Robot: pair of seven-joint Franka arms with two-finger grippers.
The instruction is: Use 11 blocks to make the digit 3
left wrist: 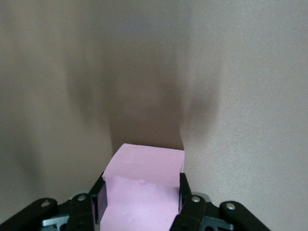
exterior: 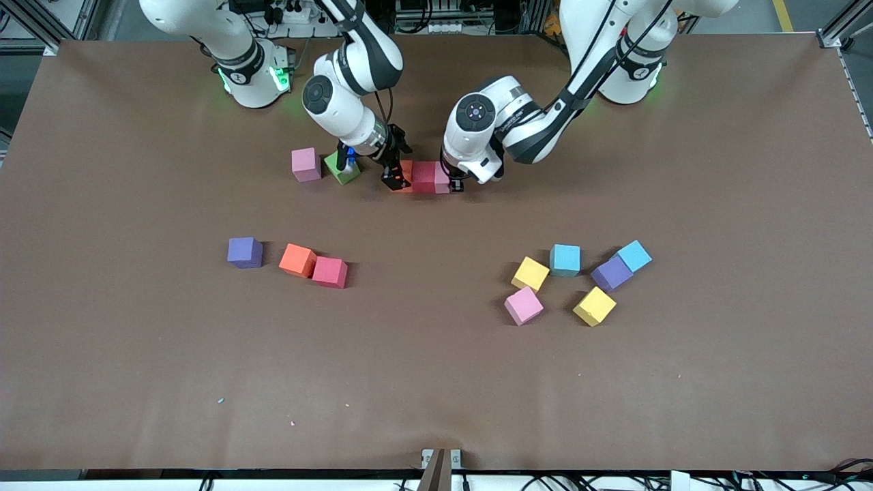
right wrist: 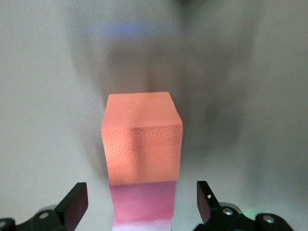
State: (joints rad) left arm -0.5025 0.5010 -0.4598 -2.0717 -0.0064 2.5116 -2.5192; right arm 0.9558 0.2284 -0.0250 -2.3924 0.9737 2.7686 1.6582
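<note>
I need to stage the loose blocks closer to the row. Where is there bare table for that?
Bare table lies between the row of orange, crimson and pink blocks and the two loose clusters nearer the front camera. It is crowded around the row: the left gripper grips its pink block, the right gripper stands open over the orange one.

Orange block [exterior: 406, 174], crimson block [exterior: 423, 176], green cube [exterior: 340, 168], brown table [exterior: 436, 382].

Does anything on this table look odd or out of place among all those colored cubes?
One thing: a green cube sits tilted between a pink block and the row being built from orange, crimson and pink. No other cube is green. The loose blocks nearer the front camera lie scattered at angles, but none looks damaged.
</note>
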